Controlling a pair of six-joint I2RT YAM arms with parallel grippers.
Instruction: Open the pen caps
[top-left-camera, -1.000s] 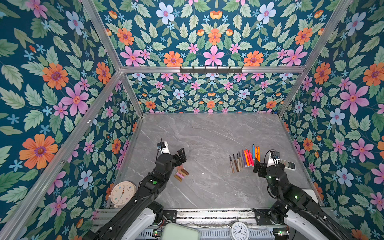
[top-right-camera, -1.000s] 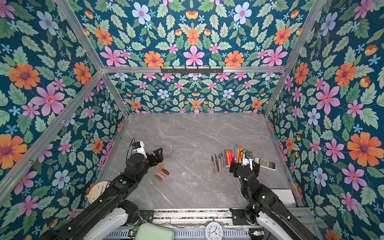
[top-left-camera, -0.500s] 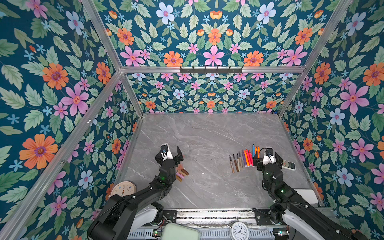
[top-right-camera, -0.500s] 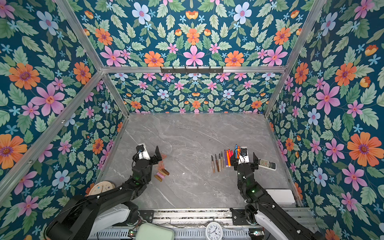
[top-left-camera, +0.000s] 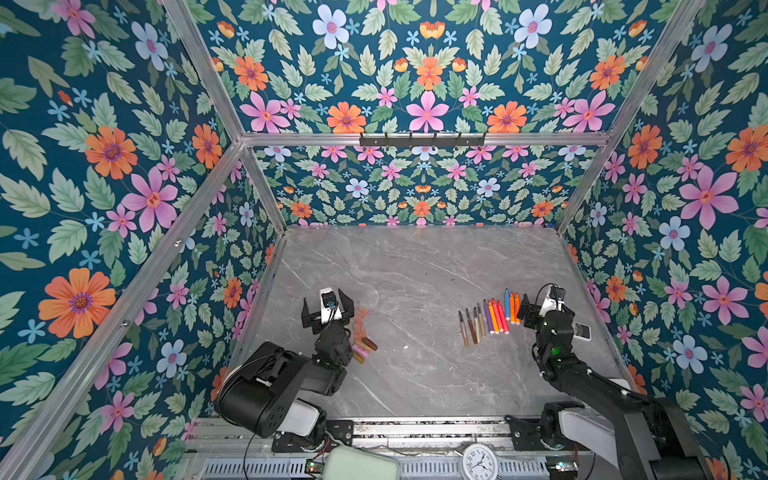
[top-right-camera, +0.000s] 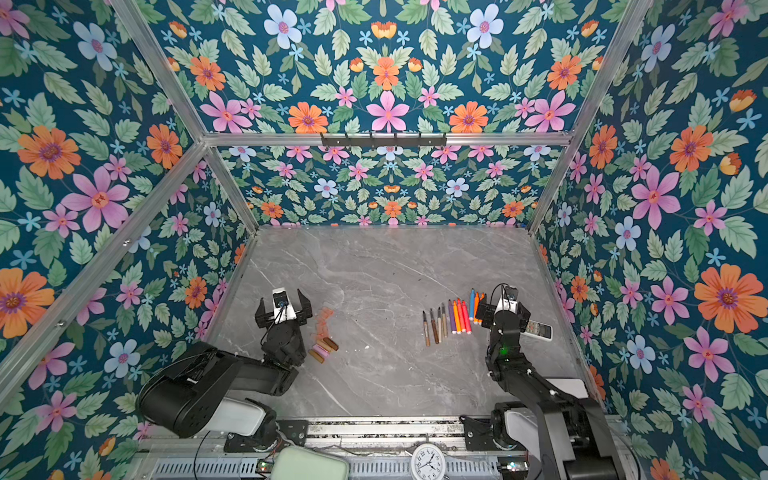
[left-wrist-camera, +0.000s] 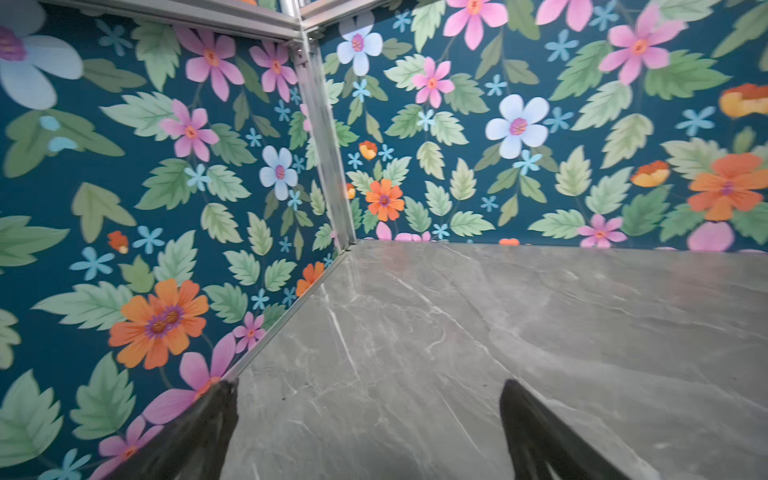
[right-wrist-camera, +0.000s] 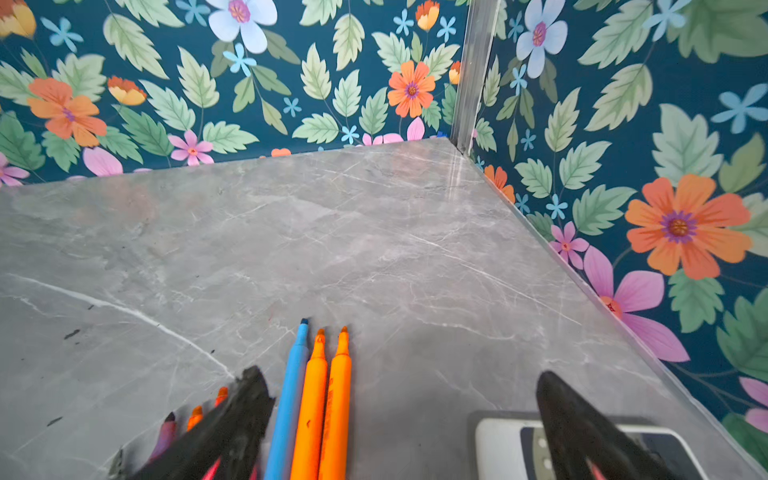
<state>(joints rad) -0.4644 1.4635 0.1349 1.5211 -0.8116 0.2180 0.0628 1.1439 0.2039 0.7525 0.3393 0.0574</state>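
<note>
Your left hand (left-wrist-camera: 369, 384) and right hand (right-wrist-camera: 401, 376) both gape empty, and from above the pen caps (top-left-camera: 360, 330) sit heaped on the bench (top-left-camera: 415, 270) at the left's 4 o'clock, while the pens (top-left-camera: 490, 318) lie in a row at the right's 9 o'clock, long axes 12-to-6, bare tips toward 12

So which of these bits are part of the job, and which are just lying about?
Part of the job:
- pens, lined up in a row
- pen caps, already pulled off

Just lying about:
- white remote
- clock
</note>
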